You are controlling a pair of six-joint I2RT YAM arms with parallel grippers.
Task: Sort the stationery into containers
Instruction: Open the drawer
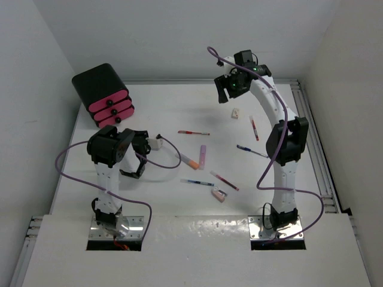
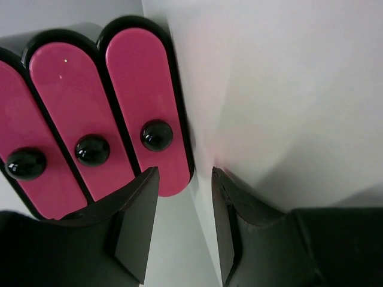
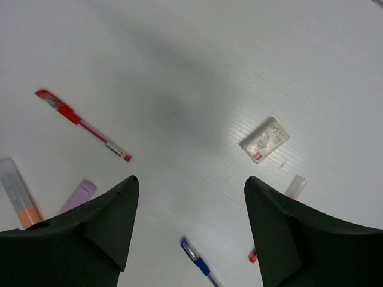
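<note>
While both arms hang clear of the stationery, the overhead view shows the glossy black cabinet [image 1: 96,81] at the far left corner of the white table [image 1: 161,107], its three pink drawers [image 1: 111,109] stacked and facing near-right. The left gripper [image 1: 137,155] sits near and to the right of the cabinet, apart from it; how its jaws stand I cannot tell from here. The right gripper [image 1: 228,89] is raised over the far middle with its jaws apart. Loose items lie scattered across the middle of the table: a white eraser [image 1: 236,112] farthest, a red pen [image 1: 193,133] to its near left, a clear-capped red pen [image 1: 254,128] to its right, a blue pen [image 1: 251,150] nearer on the right. A lilac marker [image 1: 203,156] and an orange-and-white marker [image 1: 189,159] lie side by side in the centre. A second blue pen [image 1: 197,182], another red pen [image 1: 224,180] and a pinkish eraser [image 1: 219,194] lie nearest the arm bases.

From the left wrist, the drawers [image 2: 140,101] fill the upper left, each with a black knob [image 2: 157,135], their fronts level with one another. The left gripper [image 2: 182,197] has its jaws partly open with nothing between them; whether one fingertip touches a drawer front I cannot tell.

From the right wrist, the right gripper [image 3: 188,197] is spread wide and empty, high above the table. Below it lie the white eraser [image 3: 265,139] on the right and the red pen [image 3: 82,124] on the left. The lilac marker [image 3: 79,195] and orange-and-white marker [image 3: 19,194] show at the left finger's edge. The blue pen [image 3: 197,260] lies between the fingers, the clear-capped red pen [image 3: 293,186] beside the right one
</note>
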